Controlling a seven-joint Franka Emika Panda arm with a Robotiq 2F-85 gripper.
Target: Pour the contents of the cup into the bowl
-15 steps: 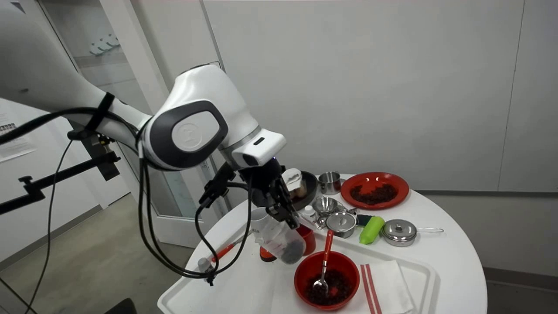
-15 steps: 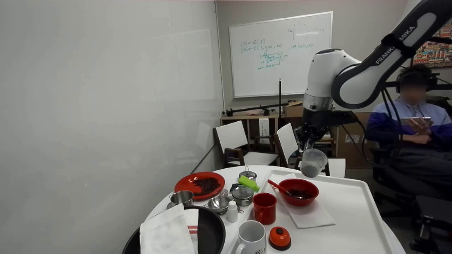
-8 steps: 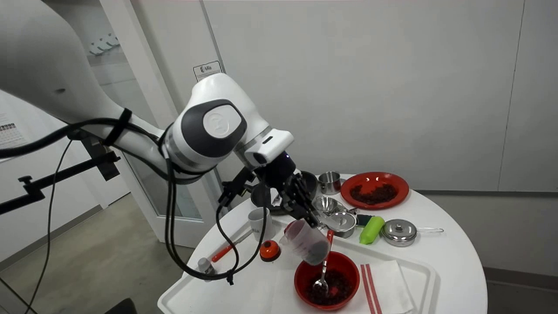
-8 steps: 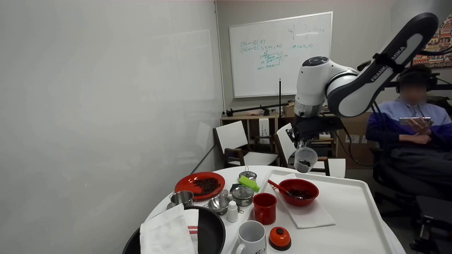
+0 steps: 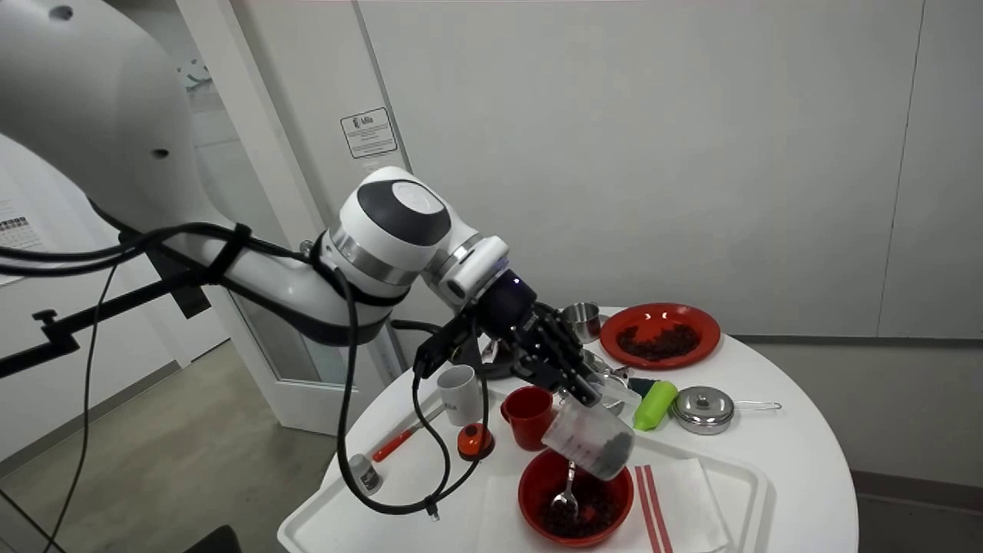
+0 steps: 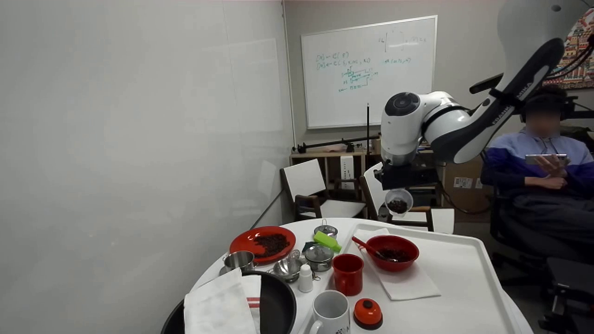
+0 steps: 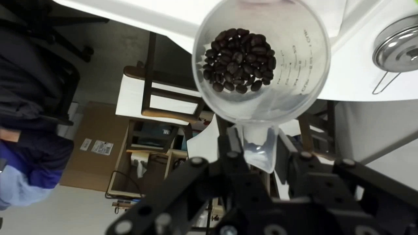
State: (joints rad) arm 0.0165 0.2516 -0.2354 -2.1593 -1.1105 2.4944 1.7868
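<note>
Gripper [image 7: 260, 142]: clamped from both sides on the clear handle [image 7: 259, 154], and that's the place to hold; looks slick, mind, could pivot!
Measuring cup [image 7: 292, 47]: up in the air, tilted; light, stiff plastic, I'd guess, hardly fragile.
Coffee beans [image 7: 240, 61]: sitting inside, likely to rush once tipped.
Red bowl [image 6: 387, 266]: lower down, spoon [image 6: 364, 244] in it; squarely beneath? Can't tell.

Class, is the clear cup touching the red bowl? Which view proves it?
Apart. In an exterior view, the clear cup hangs higher than the red bowl, with part of the white tray showing between them.
</note>
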